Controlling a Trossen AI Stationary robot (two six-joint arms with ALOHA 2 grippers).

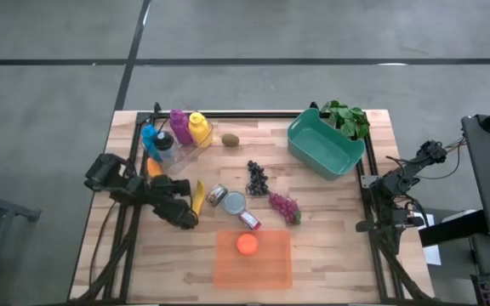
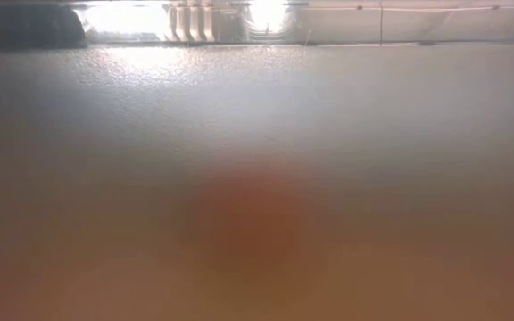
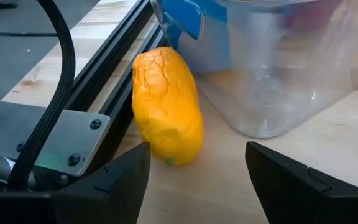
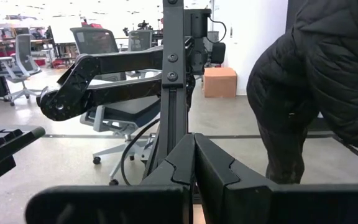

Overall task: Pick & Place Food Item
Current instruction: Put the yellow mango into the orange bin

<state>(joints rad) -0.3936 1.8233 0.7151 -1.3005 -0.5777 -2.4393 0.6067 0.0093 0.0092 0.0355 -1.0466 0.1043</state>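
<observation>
The approach step is judged to be in hand, with nothing yet grasped. The left pincer point(image 1: 182, 218) is seen low over the tabletop point(image 1: 330, 246) at its left side, its two dark fingers point(image 3: 114, 180) held well apart and empty. Directly ahead of them, just beyond the tips and slightly toward the finger nearer the frame rail point(image 3: 114, 46), an orange-yellow, wrinkled, oblong food item point(image 3: 166, 106) is lying on the wood, apparently a lemon-like fruit, though its kind cannot be told for certain. It is wedged between the black rail and a clear plastic container point(image 3: 278, 68), touching or nearly touching both. An orange mat point(image 1: 253, 257) carrying a small orange fruit point(image 1: 247, 244) is found to the pincer's side nearer the tabletop's front edge, and a teal bin point(image 1: 325, 146) lies well apart, across the tabletop; which of these is the intended destination cannot be told. The right pincer point(image 4: 194, 171) is parked over the tabletop's right margin, its fingers pressed together on nothing. For the next move, a short advance is called for so that the fruit is straddled, followed by a closing of the fingers; little clearance from the rail and the container is to be expected.
</observation>
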